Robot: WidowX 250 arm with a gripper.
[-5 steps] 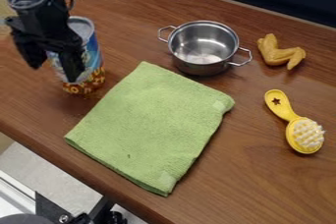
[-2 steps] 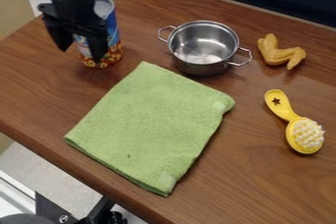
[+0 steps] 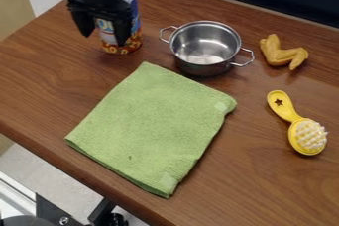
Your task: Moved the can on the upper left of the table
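The can stands upright on the surface, in its upper left part, with the pot to its right and the folded green cloth below it in the view. What matters now is how it sits against the pincer: behind it as the camera looks, and shifted to the view's right. The pincer is wide, its two fingers pointing down and well spread — the one at the view's right crosses in front of the can's label, while the other hangs to the left of it, with bare wood seen beyond. Whether any part of the pincer touches the can, I cannot tell.

The can's long axis runs up from the wood, roughly in line with the hanging fingers, so little tilt of the wrist should be needed. With the can to one side and the fingers apart, this looks more like a push than a grip. The can already seems to be about where the task wants it, so the job is probably close to done. Any further nudge should be slight: more to the right would bring it near the pot's handle. Backing off calls for a path toward the view's left — away from the can, since a finger catching high on its side could tip it
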